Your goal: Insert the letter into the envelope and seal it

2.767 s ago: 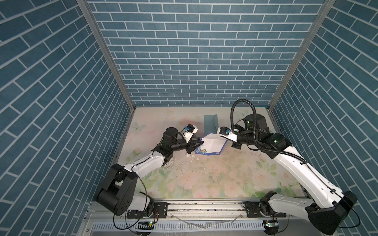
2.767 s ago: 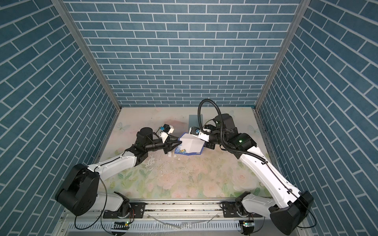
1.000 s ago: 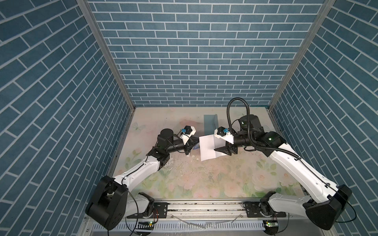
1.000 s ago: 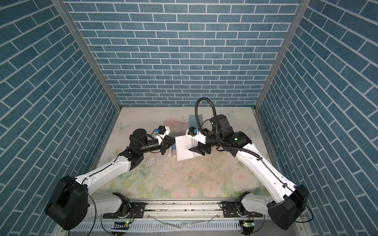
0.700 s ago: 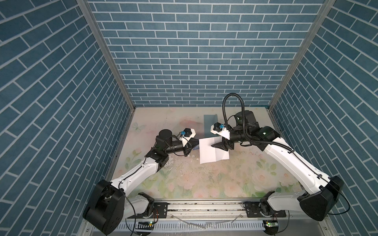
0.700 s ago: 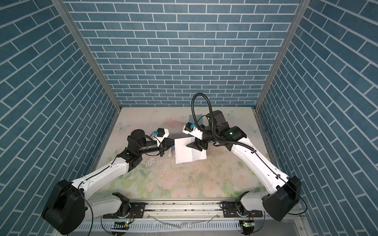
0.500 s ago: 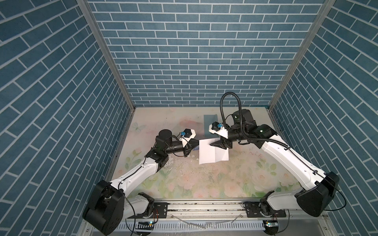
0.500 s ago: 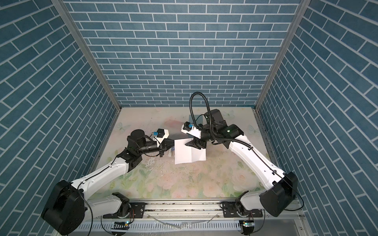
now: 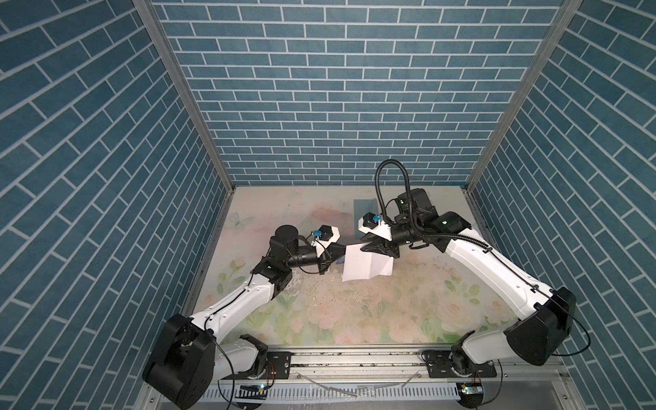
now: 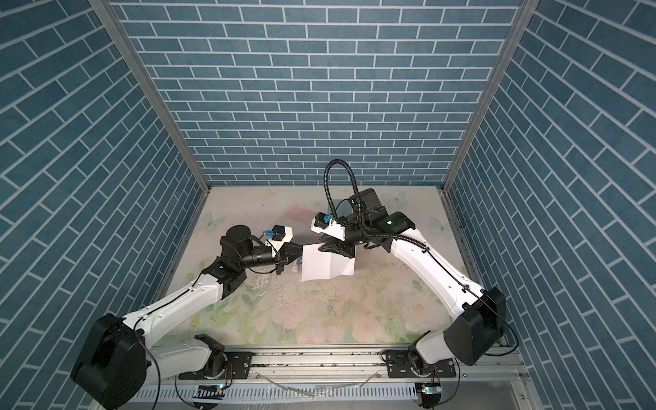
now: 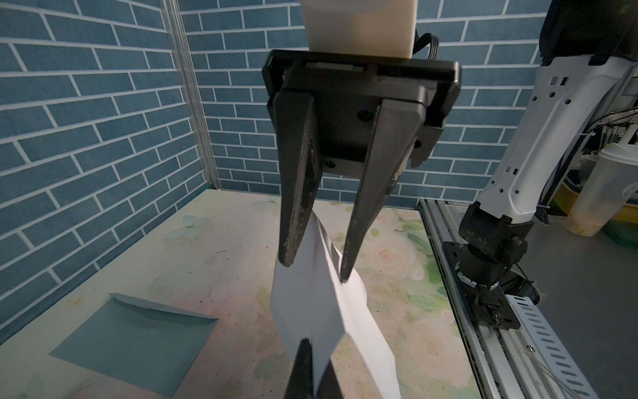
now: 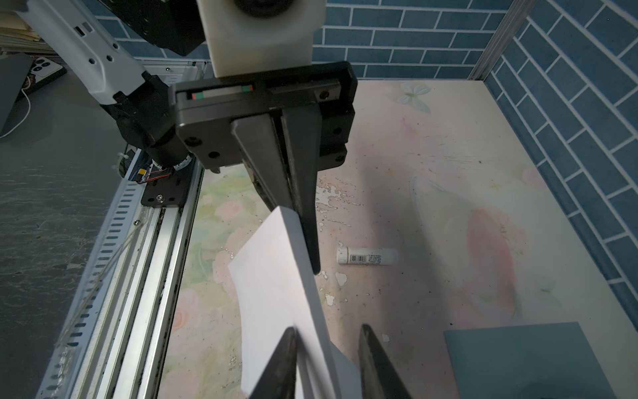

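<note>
The letter (image 9: 365, 264) is a white creased sheet hanging in the air over the middle of the table, seen in both top views (image 10: 324, 266). My left gripper (image 9: 342, 252) is shut on its left edge; in the left wrist view its jaws (image 11: 310, 345) pinch the sheet (image 11: 310, 304). My right gripper (image 9: 365, 248) straddles the letter's upper edge. In the right wrist view the sheet (image 12: 276, 276) lies against one finger (image 12: 286, 349), and the other finger stands apart. The teal envelope (image 9: 365, 207) lies flat behind the right wrist, with its flap raised (image 11: 134, 331).
A white glue stick (image 12: 367, 256) lies on the floral table below the letter. Blue brick walls close three sides. A metal rail (image 9: 355, 358) runs along the front edge. A plastic cup (image 11: 607, 193) stands outside the table.
The right gripper has shifted back and left to the letter's upper edge, and its jaws have opened round the sheet. The left gripper has kept the letter raised.
</note>
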